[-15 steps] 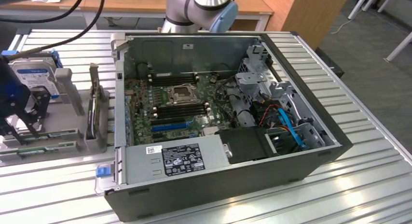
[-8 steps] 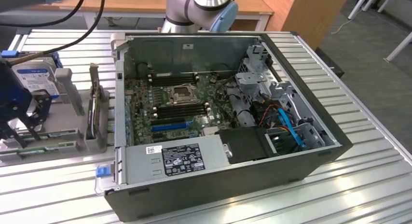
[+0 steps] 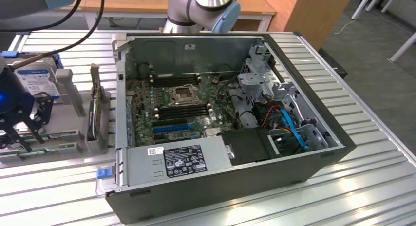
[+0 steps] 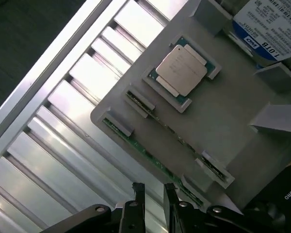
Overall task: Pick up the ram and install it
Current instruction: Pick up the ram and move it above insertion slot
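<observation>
Two rams stand on edge in a grey holder tray (image 4: pixel 223 116). The outer ram (image 4: pixel 150 158) is a thin green stick along the tray's rim, and the other ram (image 4: pixel 172 131) runs parallel to it further in. My gripper (image 4: pixel 153 189) hovers open just over the outer ram with nothing between its fingers. In the exterior view the gripper (image 3: pixel 18 138) hangs over the tray at the far left, above the ram (image 3: pixel 52 135). The black memory slots (image 3: pixel 183 111) lie on the motherboard inside the open computer case (image 3: pixel 325 153).
A square silver-lidded processor chip (image 4: pixel 184 70) and a hard drive (image 4: pixel 271 24) also sit on the tray. A blue expansion slot (image 3: pixel 172 124), the power supply (image 3: pixel 179 160) and blue cables (image 3: pixel 293 128) fill the case. Slatted metal table (image 4: pixel 72 160) surrounds everything.
</observation>
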Controlling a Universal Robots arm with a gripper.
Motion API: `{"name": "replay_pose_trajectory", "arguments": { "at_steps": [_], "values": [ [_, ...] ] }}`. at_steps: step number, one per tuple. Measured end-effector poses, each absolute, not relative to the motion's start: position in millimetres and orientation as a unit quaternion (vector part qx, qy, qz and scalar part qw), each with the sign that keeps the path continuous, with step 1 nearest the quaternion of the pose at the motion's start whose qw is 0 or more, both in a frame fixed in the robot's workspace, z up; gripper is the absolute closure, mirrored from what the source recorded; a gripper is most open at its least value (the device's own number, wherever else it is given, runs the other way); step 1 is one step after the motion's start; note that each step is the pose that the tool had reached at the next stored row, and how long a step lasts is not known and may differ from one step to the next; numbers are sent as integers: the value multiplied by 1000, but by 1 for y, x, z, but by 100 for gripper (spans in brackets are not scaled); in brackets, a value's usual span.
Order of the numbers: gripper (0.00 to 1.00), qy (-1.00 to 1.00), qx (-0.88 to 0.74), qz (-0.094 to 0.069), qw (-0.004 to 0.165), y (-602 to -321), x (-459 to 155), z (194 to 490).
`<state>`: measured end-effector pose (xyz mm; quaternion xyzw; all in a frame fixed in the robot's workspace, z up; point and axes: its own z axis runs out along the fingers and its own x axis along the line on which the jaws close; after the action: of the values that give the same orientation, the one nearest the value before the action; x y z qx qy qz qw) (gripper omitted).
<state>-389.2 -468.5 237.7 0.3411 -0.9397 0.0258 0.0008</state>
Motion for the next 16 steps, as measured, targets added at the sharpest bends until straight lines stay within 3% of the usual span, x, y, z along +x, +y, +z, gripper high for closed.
{"name": "replay_pose_trajectory", "arguments": {
  "at_steps": [16],
  "values": [
    [70,-897,441,26,-3,-468,-389,239]
  ]
}}
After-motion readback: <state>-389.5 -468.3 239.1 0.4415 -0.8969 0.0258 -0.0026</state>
